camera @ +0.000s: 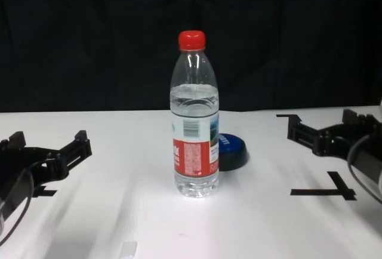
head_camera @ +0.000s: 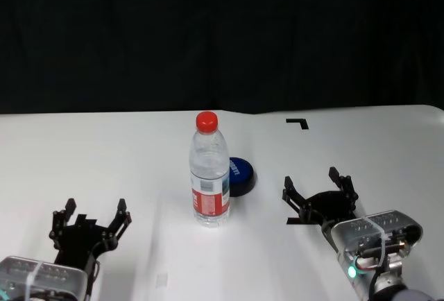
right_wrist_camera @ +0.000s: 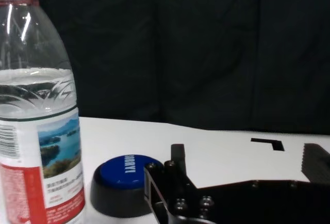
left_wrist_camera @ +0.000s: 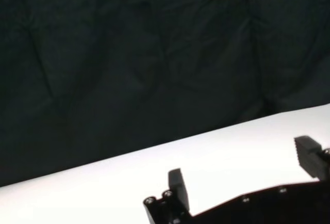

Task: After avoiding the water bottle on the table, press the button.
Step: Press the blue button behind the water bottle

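Note:
The water bottle [head_camera: 209, 173] stands upright in the middle of the white table [head_camera: 104, 155], with its red cap on top. Also visible are the bottle [camera: 195, 122] in the chest view and the bottle [right_wrist_camera: 36, 105] in the right wrist view. The dark blue button [head_camera: 240, 175] sits just behind and to the right of it, partly hidden by the bottle; it shows as button [right_wrist_camera: 121, 182] and button [camera: 231, 150]. My right gripper [head_camera: 319, 188] is open, low over the table to the right of the button. My left gripper [head_camera: 89, 219] is open at the near left.
Black corner marks lie on the table: one mark [head_camera: 298, 122] at the far right and another mark [camera: 325, 190] under my right gripper. A black curtain [head_camera: 222, 37] closes off the back. A small pale patch [head_camera: 161, 280] lies near the front edge.

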`<state>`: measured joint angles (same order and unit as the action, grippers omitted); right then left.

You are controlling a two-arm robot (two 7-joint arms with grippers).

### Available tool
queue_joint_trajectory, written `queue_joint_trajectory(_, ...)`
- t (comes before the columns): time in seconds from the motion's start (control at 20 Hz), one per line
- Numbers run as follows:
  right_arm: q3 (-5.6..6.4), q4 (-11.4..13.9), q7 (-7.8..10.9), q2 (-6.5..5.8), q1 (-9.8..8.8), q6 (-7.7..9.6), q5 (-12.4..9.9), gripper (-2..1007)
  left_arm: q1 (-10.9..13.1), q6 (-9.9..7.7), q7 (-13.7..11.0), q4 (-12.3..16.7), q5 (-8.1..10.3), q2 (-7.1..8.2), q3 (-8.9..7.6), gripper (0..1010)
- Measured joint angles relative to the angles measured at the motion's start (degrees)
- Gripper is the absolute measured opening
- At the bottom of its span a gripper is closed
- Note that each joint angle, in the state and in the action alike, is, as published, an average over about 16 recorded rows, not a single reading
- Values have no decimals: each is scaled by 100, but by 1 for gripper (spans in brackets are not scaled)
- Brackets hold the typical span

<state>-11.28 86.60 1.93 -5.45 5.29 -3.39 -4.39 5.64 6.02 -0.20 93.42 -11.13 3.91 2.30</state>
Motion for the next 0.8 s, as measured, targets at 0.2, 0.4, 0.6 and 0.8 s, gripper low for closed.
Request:
queue_joint_trajectory(0.2, 46, -197, 79, 38, 192, -14, 100, 1003, 0, 0, 0, 0, 0, 0, 0, 1009)
queue_joint_trajectory(0.4, 83, -422, 151, 74, 395, -37, 203, 1003, 0, 0, 0, 0, 0, 0, 0, 1009)
queue_joint_trajectory(0.6, 113, -669, 228, 110, 605, -72, 300, 1003, 0, 0, 0, 0, 0, 0, 0, 1009)
queue_joint_trajectory(0.8, 133, -932, 309, 144, 817, -117, 375, 1003, 0, 0, 0, 0, 0, 0, 0, 1009)
